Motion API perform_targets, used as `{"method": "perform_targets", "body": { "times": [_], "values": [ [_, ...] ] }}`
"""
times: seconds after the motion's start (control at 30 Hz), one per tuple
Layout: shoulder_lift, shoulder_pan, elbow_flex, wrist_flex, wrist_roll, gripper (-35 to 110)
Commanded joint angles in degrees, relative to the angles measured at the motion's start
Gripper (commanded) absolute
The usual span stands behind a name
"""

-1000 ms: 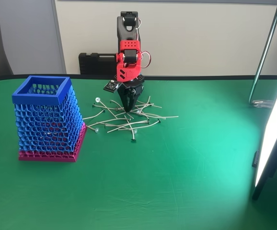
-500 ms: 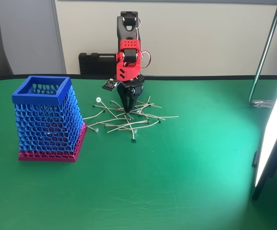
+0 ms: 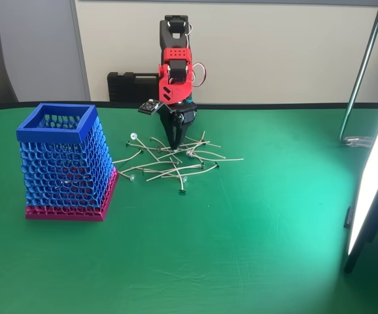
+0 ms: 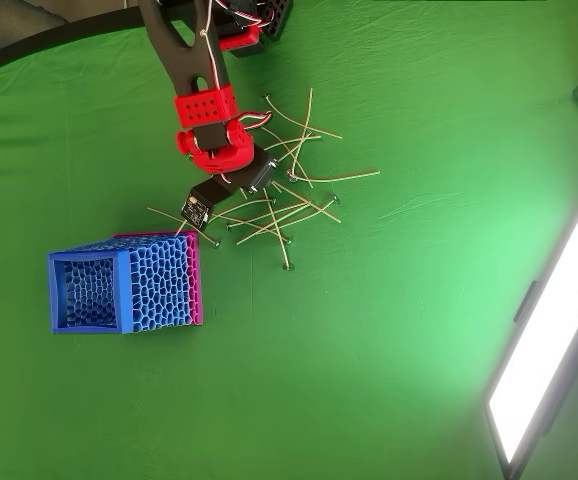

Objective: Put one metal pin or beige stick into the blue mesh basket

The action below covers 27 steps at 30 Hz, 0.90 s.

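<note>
The blue mesh basket [image 3: 58,163] stands upright on its magenta base at the left of the green table; in the overhead view the basket [image 4: 129,290] lies left of centre. A loose pile of beige sticks and metal pins [image 3: 176,167] is spread at mid-table to its right, also seen as a pile [image 4: 289,210] from above. My red-and-black gripper [image 3: 174,144] points straight down over the pile's far side, its tip just above the sticks. Its fingers look drawn together. Whether a stick is pinched between them cannot be made out. From above, the gripper [image 4: 257,185] covers part of the pile.
A bright light panel [image 3: 372,190] stands along the right edge. A metal pole [image 3: 362,72] rises at the back right. A black case [image 3: 131,86] sits behind the arm against the wall. Bare green cloth [image 3: 228,248] fills the front.
The gripper has risen a little from the pile and its fingers have stayed closed. The basket has not moved.
</note>
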Motion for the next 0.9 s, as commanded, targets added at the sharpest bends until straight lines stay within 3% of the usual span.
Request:
{"method": "perform_targets", "body": {
  "times": [0.0,0.87],
  "values": [
    [3.96,0.53,-2.55,1.67,0.53,1],
    [20.92,2.55,-17.84,25.31,6.42,1]
  ]
}}
